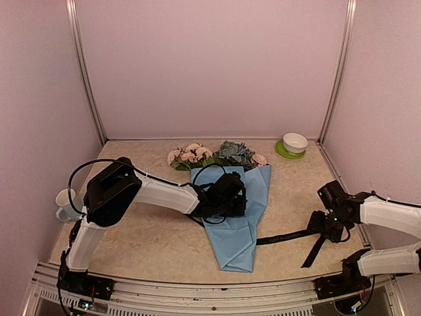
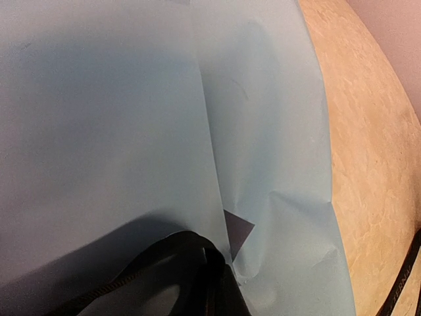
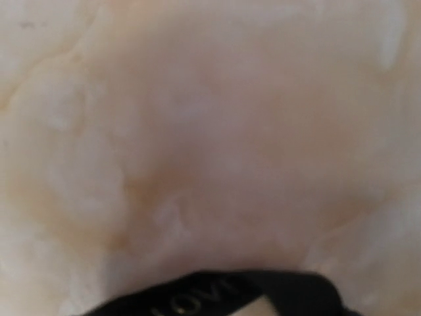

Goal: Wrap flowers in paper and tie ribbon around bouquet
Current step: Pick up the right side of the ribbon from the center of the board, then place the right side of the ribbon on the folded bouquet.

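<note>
On my left, the left gripper (image 1: 229,197) sits low on the upper half of the paper (image 1: 245,230), its jaws closed. From its wrist camera I see mostly pale blue sheet pressed close, a strip of tabletop with a bit of ribbon on the right, and a dark shape at the bottom edge. I cannot tell whether a fold is pinched or the closed tips just bear down on it.

The paper lies on the table (image 1: 151,240) as a loose cone, wide end to the rear and point towards me, with one flap creased over. I judge it light, thin and springy, so it will likely open again once it is let go, and a hard pinch will leave a mark. I would hold it at the overlapped edge near the narrow waist.

The flowers (image 1: 217,155) spill out of the wide end, pink blooms left and blue-grey right. They look soft and nearly weightless. The stems are hidden under the sheet, and they are the only firm part to squeeze.

The ribbon (image 1: 286,237) runs rightwards from the cone's lower edge, flat on the table. It is limp and slippery, so it needs a pinch across its width, near a free end.

The right gripper (image 1: 327,227) hangs over that far end. Its camera shows blurred tabletop and a strip of ribbon, no fingers, so I cannot say how its jaws stand.
</note>
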{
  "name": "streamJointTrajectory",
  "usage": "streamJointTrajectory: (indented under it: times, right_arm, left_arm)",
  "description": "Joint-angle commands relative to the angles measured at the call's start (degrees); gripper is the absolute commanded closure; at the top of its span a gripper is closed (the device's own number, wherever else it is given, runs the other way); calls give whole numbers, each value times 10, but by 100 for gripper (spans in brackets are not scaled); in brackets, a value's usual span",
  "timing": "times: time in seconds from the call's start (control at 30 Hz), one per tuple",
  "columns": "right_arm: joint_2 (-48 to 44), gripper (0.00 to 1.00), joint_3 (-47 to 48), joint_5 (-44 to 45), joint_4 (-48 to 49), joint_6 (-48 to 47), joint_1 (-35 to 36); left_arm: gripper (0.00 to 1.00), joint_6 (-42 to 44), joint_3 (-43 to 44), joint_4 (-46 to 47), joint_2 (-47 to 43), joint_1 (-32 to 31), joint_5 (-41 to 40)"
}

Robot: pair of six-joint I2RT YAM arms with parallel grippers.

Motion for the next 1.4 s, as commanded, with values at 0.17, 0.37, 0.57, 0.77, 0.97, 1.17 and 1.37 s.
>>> streamJointTrajectory:
  times: [0.17, 0.37, 0.57, 0.77, 0.97, 1.17, 1.37]
  right_arm:
    - [-26, 77, -30, -41, 62, -21, -6]
    - [-34, 100, 15, -43, 67, -99, -48]
    - [-37, 100, 196, 12, 6, -191, -94]
    - [-10, 100, 410, 10, -28, -255, -97]
    - [14, 100, 484, -115, 9, -293, -77]
    - [75, 100, 518, -177, 92, -334, 95]
    - [61, 100, 451, -367, 260, -315, 137]
  left_arm:
    - [100, 15, -1, -23, 27, -1, 17]
    - [100, 15, -8, -24, 21, 4, 13]
    - [100, 20, -9, -35, 19, 6, 6]
    - [100, 25, -12, -38, 15, 7, -3]
    - [100, 23, -11, -34, 18, 8, 0]
    - [100, 21, -13, -25, 16, 14, 18]
    - [100, 29, -16, -18, 11, 16, 18]
